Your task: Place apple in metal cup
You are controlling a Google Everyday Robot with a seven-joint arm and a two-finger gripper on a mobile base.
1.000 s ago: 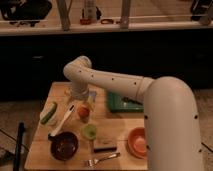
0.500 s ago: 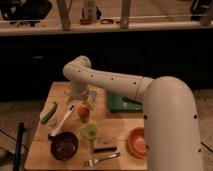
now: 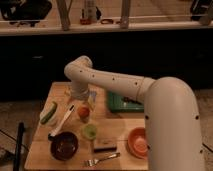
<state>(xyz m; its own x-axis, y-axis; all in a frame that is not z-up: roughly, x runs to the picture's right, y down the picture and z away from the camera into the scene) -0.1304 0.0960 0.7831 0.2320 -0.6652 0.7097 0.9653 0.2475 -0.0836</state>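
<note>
apple [image 3: 83,111]: at 6 o'clock, directly under gripper [image 3: 81,102]
metal cup: hidden, position unclear
jaws: open

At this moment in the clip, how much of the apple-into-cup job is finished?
It looks nearly done. The apple appears to sit at the top of the metal cup, beside the light green cup on the wooden table. In hand: the gripper hangs right above the apple, near contact. Left: confirming the apple is seated and drawing the arm away. The cup is mostly hidden, so seating is uncertain.
</note>
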